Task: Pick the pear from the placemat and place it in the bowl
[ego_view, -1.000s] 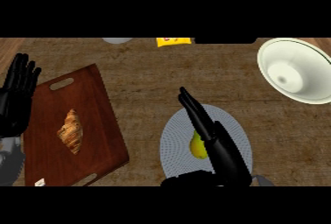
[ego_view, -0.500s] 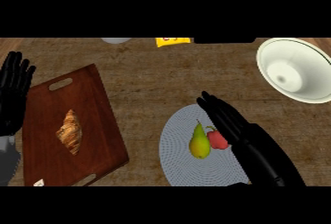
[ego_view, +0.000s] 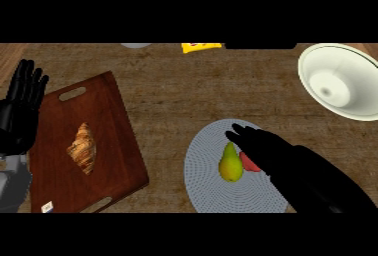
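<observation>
Pear (ego_view: 230,163) (smooth, yellow-green) lies on round grey woven placemat (ego_view: 214,190) beside right hand (ego_view: 284,159), fingers released and straight

This place is a kitchen. The wooden counter (ego_view: 184,90) carries things for food: a brown cutting board (ego_view: 111,130) with two handle slots and a croissant (ego_view: 85,154) on it, a round grey placemat (ego_view: 203,180) with a yellow-green pear (ego_view: 231,163) and a red fruit (ego_view: 249,163) just beside it, and a large white bowl (ego_view: 339,80) near the right edge.
</observation>
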Motion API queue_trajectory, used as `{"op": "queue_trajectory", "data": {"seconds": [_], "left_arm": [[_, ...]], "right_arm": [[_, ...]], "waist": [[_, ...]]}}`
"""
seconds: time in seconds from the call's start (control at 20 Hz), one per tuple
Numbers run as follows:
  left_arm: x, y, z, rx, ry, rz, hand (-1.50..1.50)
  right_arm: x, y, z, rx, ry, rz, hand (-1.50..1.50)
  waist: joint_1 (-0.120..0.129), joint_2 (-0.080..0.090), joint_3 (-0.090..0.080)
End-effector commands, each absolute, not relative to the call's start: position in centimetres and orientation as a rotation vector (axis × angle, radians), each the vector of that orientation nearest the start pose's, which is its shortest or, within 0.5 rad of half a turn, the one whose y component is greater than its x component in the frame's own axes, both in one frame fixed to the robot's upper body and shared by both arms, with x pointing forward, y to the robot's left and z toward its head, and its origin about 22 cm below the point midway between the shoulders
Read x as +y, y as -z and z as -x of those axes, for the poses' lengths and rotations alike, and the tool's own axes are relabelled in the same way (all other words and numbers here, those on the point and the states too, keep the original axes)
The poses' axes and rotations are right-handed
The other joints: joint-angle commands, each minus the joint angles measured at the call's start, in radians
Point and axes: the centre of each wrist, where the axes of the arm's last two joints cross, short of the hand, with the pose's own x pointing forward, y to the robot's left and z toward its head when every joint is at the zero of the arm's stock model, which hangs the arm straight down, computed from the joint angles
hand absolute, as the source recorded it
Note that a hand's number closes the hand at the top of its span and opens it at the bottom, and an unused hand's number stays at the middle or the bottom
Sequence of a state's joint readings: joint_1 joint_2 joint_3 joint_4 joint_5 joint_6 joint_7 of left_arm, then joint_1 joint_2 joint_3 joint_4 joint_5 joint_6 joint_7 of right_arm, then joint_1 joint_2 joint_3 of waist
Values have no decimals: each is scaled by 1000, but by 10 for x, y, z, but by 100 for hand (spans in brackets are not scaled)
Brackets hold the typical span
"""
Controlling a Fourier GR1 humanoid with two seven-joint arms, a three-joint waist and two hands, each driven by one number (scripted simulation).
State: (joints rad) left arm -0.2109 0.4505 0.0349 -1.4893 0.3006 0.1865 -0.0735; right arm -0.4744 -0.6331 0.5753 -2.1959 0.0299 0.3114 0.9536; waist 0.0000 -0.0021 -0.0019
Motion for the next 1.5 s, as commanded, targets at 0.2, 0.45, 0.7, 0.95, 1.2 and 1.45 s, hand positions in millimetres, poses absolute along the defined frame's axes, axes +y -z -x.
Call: {"op": "queue_trajectory", "data": {"seconds": [0.2,0.45,0.7,0.95,1.2,1.45], "left_arm": [[323,-78,-291,-1787,-10,-246,0],[337,-90,-278,-1781,-16,-226,0],[324,-83,-292,-1776,-37,-228,0],[332,-79,-295,-1777,-27,-247,0],[324,-100,-300,-1790,-26,-245,0],[334,-87,-296,-1779,-28,-237,0]], "right_arm": [[-162,-198,-227,-1185,-1385,399,-150],[-158,-170,-240,-1168,-1382,388,-150],[-154,-143,-234,-1156,-1376,358,-150],[-156,-114,-257,-1101,-1353,388,-150],[-162,-116,-244,-1115,-1378,403,-150],[-160,-78,-251,-1186,-1380,344,-150]], "waist": [[4,2,2],[9,2,2],[0,2,2],[2,3,2],[-1,1,2],[0,2,2]]}}
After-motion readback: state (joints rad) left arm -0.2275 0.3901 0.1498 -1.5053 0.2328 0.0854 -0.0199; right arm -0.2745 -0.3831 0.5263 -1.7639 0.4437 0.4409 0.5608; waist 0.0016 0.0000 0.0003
